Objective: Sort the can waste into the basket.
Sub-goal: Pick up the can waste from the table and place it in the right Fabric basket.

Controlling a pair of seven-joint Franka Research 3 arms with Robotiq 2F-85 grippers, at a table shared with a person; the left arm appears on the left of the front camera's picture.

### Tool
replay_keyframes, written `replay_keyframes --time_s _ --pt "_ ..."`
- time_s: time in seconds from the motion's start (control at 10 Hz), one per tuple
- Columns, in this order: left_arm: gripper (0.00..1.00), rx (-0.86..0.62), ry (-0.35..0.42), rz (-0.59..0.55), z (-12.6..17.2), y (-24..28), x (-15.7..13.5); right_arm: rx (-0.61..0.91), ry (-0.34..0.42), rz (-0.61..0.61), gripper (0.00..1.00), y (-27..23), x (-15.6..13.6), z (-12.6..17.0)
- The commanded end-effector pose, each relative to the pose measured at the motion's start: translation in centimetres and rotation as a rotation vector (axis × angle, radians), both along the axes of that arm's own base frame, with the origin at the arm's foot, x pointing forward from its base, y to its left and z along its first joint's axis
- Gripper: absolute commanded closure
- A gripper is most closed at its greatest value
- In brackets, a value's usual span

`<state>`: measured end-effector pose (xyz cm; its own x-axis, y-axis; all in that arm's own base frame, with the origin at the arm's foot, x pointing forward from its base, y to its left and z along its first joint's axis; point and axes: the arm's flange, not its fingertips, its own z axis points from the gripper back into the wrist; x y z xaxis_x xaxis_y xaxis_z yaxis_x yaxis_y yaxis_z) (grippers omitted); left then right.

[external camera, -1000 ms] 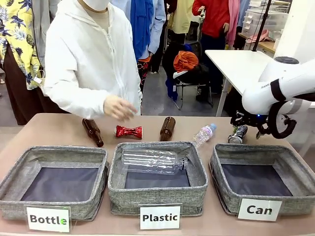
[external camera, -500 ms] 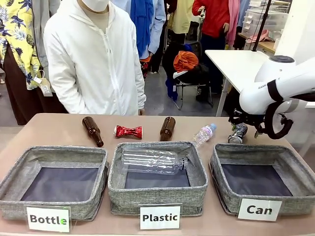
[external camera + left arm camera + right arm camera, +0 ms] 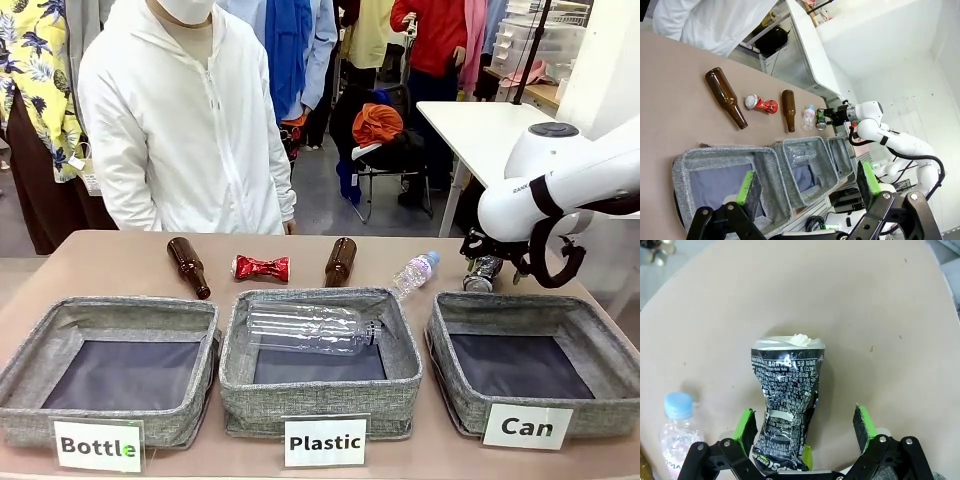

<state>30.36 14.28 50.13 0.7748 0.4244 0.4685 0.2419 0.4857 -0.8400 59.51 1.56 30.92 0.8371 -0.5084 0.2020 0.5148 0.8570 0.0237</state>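
right gripper (image 3: pixel 805 423) is spread open astride the dark can (image 3: pixel 785 390) lying on the tabletop (image 3: pixel 880 315), nothing clamped, a grasp apparently being lined up | Can basket (image 3: pixel 470 405) is placed just beside, so the carry is judged short | red can (image 3: pixel 262 268) is seen between two brown bottles (image 3: pixel 189 268) | left gripper (image 3: pixel 807 181) is held open, empty, high off to the left of the table

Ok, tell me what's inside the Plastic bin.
One clear plastic bottle lies on its side in the Plastic bin, over its dark floor. The floor strip behind the near wall is hidden.
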Motion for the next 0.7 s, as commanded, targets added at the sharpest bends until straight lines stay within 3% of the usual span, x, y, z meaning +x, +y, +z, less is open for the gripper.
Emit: replay_keyframes --time_s 0.0,0.2,0.3,0.4,0.5,0.6 --pt "0.0 -0.005 -0.029 -0.006 -0.05 0.0 0.19 -0.045 -0.015 -0.02 0.0 0.6 0.41 -0.05" --pt "0.0 -0.005 -0.029 -0.006 -0.05 0.0 0.19 -0.047 -0.006 0.0 0.0 0.47 0.42 -0.38" --pt "0.0 -0.005 -0.029 -0.006 -0.05 0.0 0.19 -0.056 -0.008 0.02 0.6 0.57 0.31 -0.5" --pt "0.0 -0.005 -0.029 -0.006 -0.05 0.0 0.19 -0.059 -0.006 0.026 0.6 0.54 0.22 -0.44" --pt "0.0 -0.005 -0.029 -0.006 -0.05 0.0 0.19 -0.059 -0.009 0.028 1.0 0.56 0.23 -0.46" --pt "0.0 -0.005 -0.029 -0.006 -0.05 0.0 0.19 -0.062 -0.01 0.028 0.65 0.54 0.24 -0.48"
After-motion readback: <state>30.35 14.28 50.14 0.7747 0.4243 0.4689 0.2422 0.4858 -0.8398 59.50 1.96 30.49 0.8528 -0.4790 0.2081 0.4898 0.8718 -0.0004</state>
